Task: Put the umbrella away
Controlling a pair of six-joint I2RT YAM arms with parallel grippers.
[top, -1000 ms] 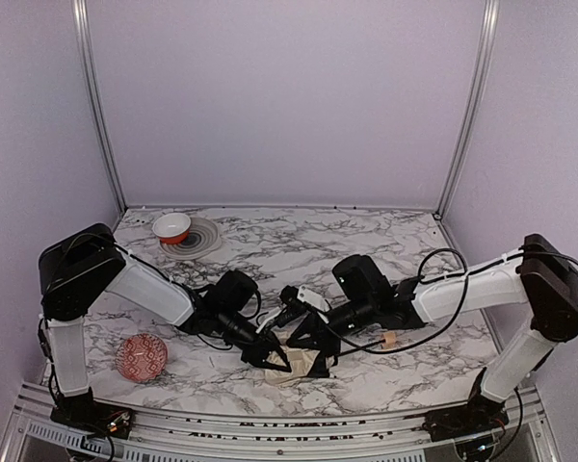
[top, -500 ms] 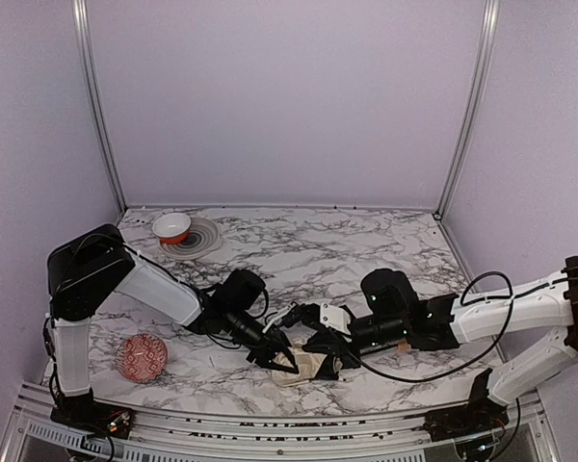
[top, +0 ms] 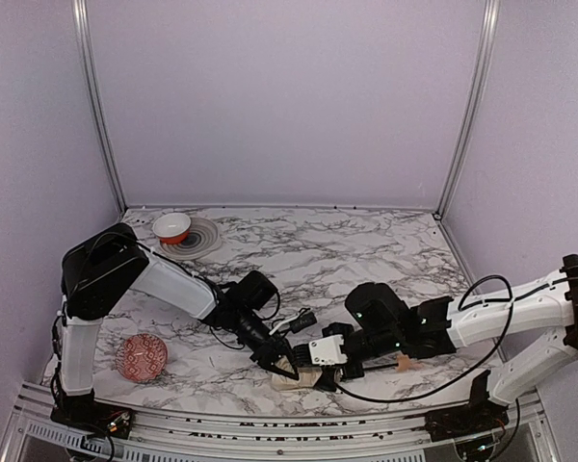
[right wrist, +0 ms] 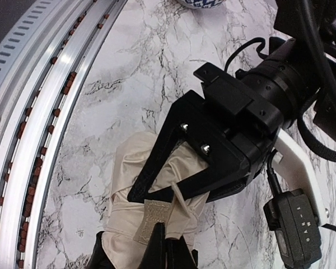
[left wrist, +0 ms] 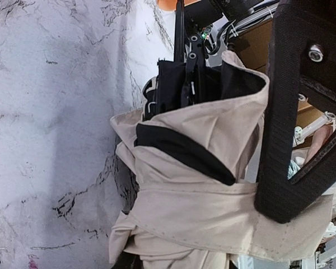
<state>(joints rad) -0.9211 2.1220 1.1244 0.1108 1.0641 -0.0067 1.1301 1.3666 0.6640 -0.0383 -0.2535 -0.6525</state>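
Observation:
The umbrella (top: 297,380) lies folded near the table's front edge, a cream-beige bundle with a cream strap round it (left wrist: 201,190). Black ribs and shaft stick out of its far end (left wrist: 182,73). Its pale tan handle (top: 403,363) shows beside the right arm. My left gripper (top: 281,364) is closed round the bundle; one black finger (left wrist: 294,112) lies along the fabric, the other is mostly hidden under it. My right gripper (top: 320,373) is shut, its tips (right wrist: 168,246) pinching the strap's rough tab (right wrist: 154,219) against the bundle (right wrist: 123,185).
A red patterned bowl (top: 141,357) sits at the near left. A red and white bowl (top: 171,227) rests on a grey round plate (top: 207,243) at the back left. The metal rail of the front edge (right wrist: 39,112) runs close by the umbrella.
My right arm has swung down towards the front edge, and its gripper now pinches the strap tab. My left gripper has shifted only slightly right with the umbrella, which lies more tightly bundled.

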